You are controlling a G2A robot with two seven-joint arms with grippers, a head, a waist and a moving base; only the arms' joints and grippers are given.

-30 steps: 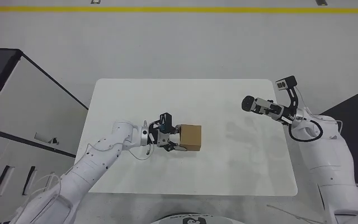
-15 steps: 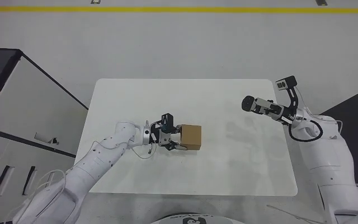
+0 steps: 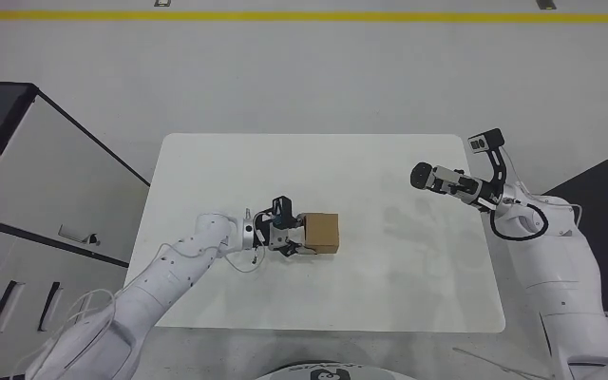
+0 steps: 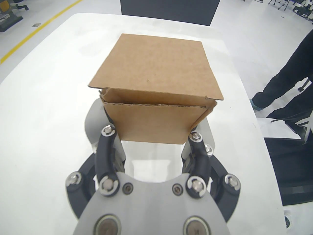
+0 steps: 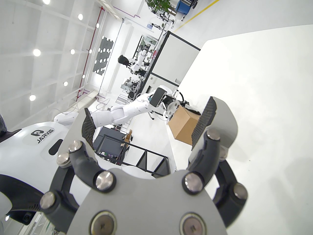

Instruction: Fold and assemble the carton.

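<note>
Top view: the carton (image 3: pixel 323 232) sits near the middle of the worktop (image 3: pixel 399 294), a brown cube that looks closed. The left gripper (image 3: pixel 288 237) is at its end. The right gripper (image 3: pixel 423 176) hangs well apart, over the right side.
Left wrist view: the fingers (image 4: pixel 91 125) straddle the carton's near end and seem pressed on both sides. The top flap overhangs a ragged, slightly crumpled edge.
Right wrist view: the fingers (image 5: pixel 220 123) are spread wide and hold nothing. The carton lies beyond them on the worktop.
Handling: I'd guess light, empty corrugated board. The panels look stiff, but a hard squeeze would likely buckle them, and the flaps may spring back.
Hold: across two opposite walls close to a fold, not on the loose flap.
</note>
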